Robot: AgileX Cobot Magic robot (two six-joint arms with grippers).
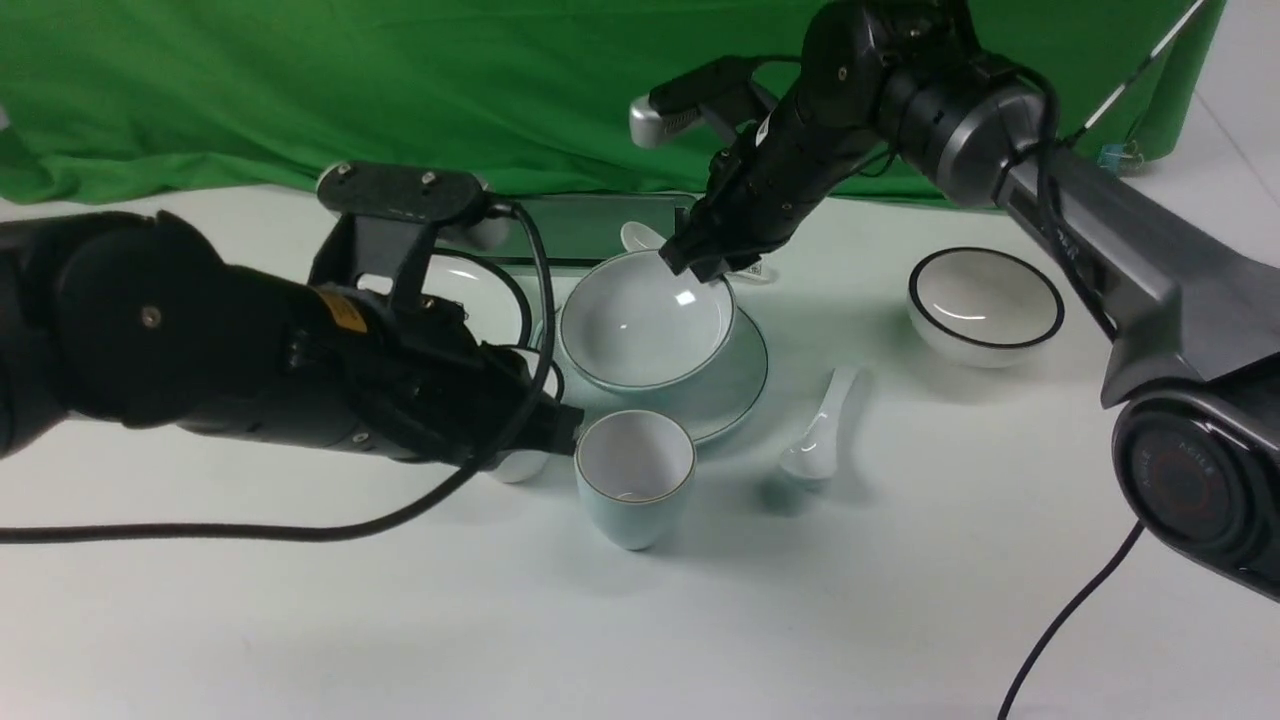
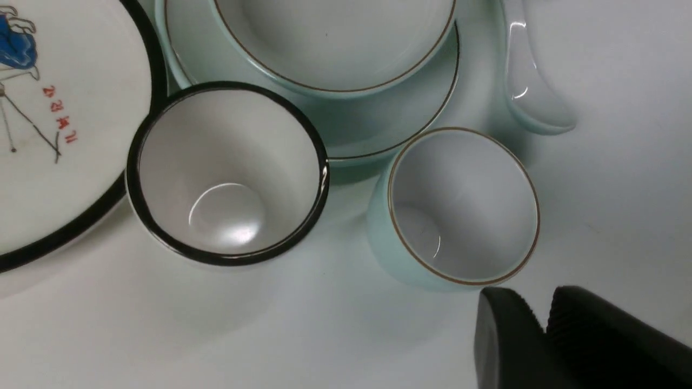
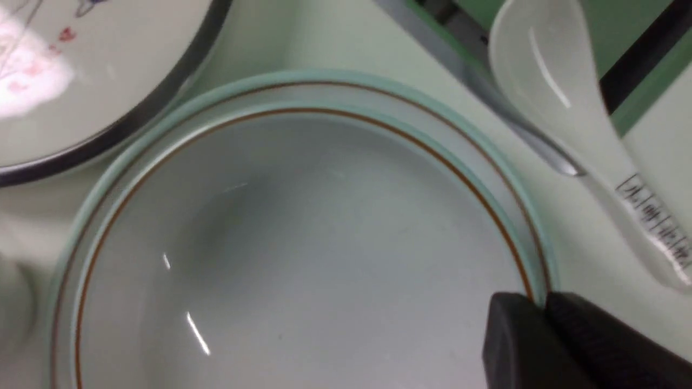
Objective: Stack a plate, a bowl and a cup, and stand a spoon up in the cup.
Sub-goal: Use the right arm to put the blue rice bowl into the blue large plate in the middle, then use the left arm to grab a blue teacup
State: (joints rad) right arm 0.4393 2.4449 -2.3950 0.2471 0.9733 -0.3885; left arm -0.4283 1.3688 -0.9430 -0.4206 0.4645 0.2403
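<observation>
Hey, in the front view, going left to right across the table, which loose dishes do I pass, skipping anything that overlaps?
pale blue cup → plain white spoon → black-rimmed bowl

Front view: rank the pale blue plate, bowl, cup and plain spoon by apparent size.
1. plate, widest, though partly covered
2. bowl
3. cup and spoon: similar extent, and the cup sits nearer the camera, so unranked

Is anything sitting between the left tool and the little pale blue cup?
Nothing visible. The left tool faces the small pale blue ceramic cup with only white table between them; the black-rimmed white cup stands beside the blue one, off that line.
</observation>
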